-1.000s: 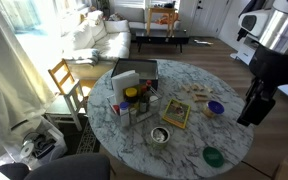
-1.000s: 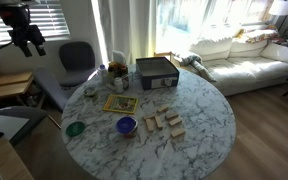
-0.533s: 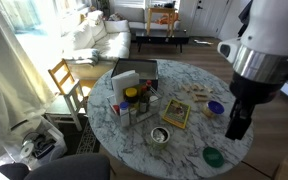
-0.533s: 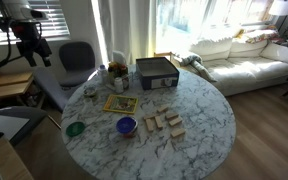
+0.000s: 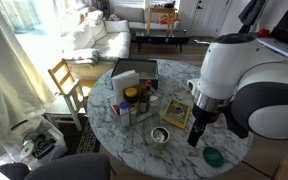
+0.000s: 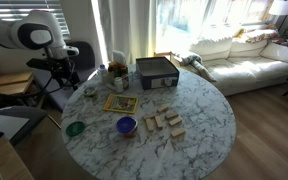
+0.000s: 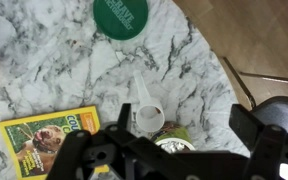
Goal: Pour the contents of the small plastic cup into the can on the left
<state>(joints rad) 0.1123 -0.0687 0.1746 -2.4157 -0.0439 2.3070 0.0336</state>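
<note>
The wrist view shows a small clear plastic cup (image 7: 144, 108) on the marble table, right beside the silver can (image 7: 174, 144). The can is partly hidden by my gripper's body. My gripper (image 7: 186, 124) is open and empty above them, with the cup near one finger. In both exterior views the can (image 5: 160, 135) (image 6: 90, 92) sits near the table's edge. My gripper (image 5: 196, 135) hangs beside it, well above the table. I cannot make out the cup in the exterior views.
A green disc (image 5: 213, 156) (image 7: 120, 15) lies near the table edge. A yellow book (image 5: 176, 113) (image 7: 42, 135) lies beside the can. Jars (image 5: 132, 100), a dark box (image 6: 156, 72), wooden blocks (image 6: 164, 122) and a jar with a blue lid (image 6: 126, 125) take up the rest of the round table (image 6: 204, 120).
My arm has swung in from beyond the table edge and lowered over the table. The gripper is now close beside the can. The objects have not moved.
</note>
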